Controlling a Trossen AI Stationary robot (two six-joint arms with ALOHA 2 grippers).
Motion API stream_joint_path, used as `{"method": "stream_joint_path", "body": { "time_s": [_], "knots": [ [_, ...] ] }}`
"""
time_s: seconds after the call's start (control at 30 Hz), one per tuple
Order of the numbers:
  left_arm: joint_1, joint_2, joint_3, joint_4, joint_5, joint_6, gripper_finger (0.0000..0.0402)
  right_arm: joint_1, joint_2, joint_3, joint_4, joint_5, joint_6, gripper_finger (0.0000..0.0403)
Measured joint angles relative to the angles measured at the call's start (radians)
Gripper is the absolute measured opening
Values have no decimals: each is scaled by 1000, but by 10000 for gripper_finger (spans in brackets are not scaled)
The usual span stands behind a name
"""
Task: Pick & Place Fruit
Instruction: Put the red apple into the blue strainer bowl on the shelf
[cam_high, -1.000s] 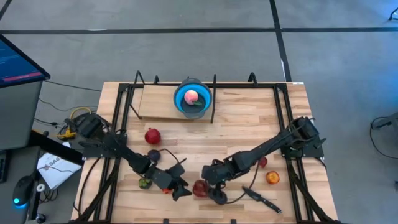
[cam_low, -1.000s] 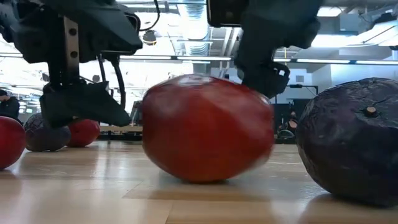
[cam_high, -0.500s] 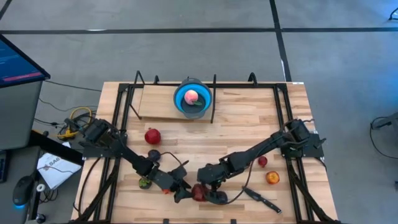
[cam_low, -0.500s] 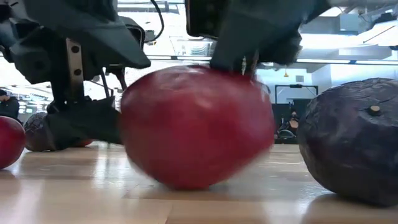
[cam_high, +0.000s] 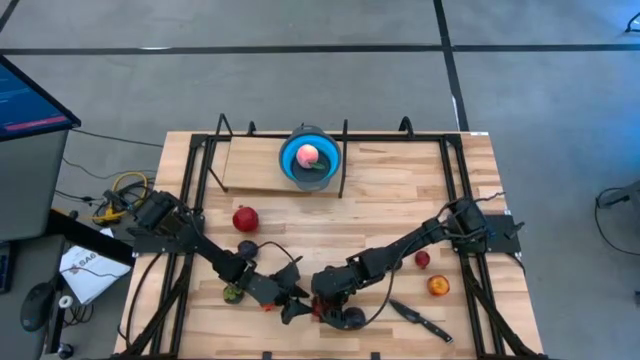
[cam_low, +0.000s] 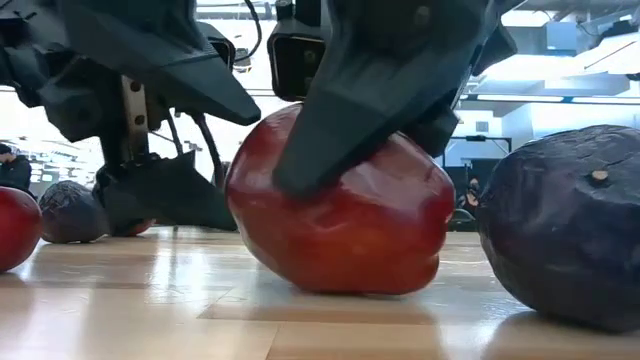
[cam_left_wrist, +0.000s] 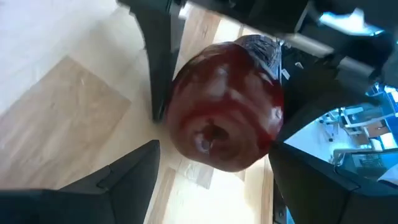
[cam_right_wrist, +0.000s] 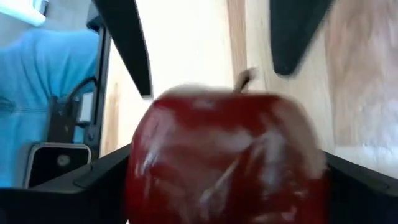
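A red apple (cam_high: 320, 306) sits on the table near its near edge, tilted in the low view (cam_low: 340, 215). My right gripper (cam_high: 325, 296) comes from the right and straddles it (cam_right_wrist: 227, 186). My left gripper (cam_high: 296, 300) is open just left of the apple, its fingertips beside the apple's near part (cam_left_wrist: 214, 158); whether they touch it I cannot tell. A dark purple fruit (cam_high: 350, 318) lies right beside the apple (cam_low: 570, 225). A pink fruit (cam_high: 309, 154) lies in the blue bowl (cam_high: 290, 160). My right gripper has the red apple's two sides (cam_right_wrist: 143, 155) between its fingers, which come slanting down from the table's right. One finger (cam_low: 340, 120) lies across the apple's upper face. The apple's underside (cam_low: 340, 285) rests on the table, and the apple is tilted.
Other fruit lie around: red (cam_high: 245, 218), dark purple (cam_high: 247, 250), greenish (cam_high: 232, 293), small red (cam_high: 422, 260), orange (cam_high: 438, 286). A black-handled knife (cam_high: 420, 318) lies to the right near the near edge. Black frame bars (cam_high: 200, 170) run along both sides.
My right gripper has moved toward the table's left and near edge and down over the red apple. The apple has shifted and tipped on the table, standing more tilted than before. My left gripper has edged right toward the apple.
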Motion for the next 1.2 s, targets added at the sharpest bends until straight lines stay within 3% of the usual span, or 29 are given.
{"method": "stream_joint_path", "body": {
  "time_s": [0.17,0.37,0.6,0.73,0.87,1.03,1.2],
  "knots": [
    [0,-61,-12,-7,32,103,295,8,0,-1,27,66,-66,327],
    [-4,-357,-64,-115,30,230,295,24,-3,-3,117,251,-146,302],
    [-73,-760,-89,-342,-242,396,295,38,-5,-3,534,740,-382,316],
    [-131,-896,-91,-479,-442,462,293,17,-6,-2,741,965,-568,314],
    [-165,-914,-83,-483,-578,649,279,-21,-7,7,782,986,-669,315],
    [-163,-834,-54,-484,-715,898,260,-50,-7,31,755,986,-761,316],
    [-106,-761,-33,-484,-754,958,253,-64,-7,38,748,986,-773,316]
  ]
}}
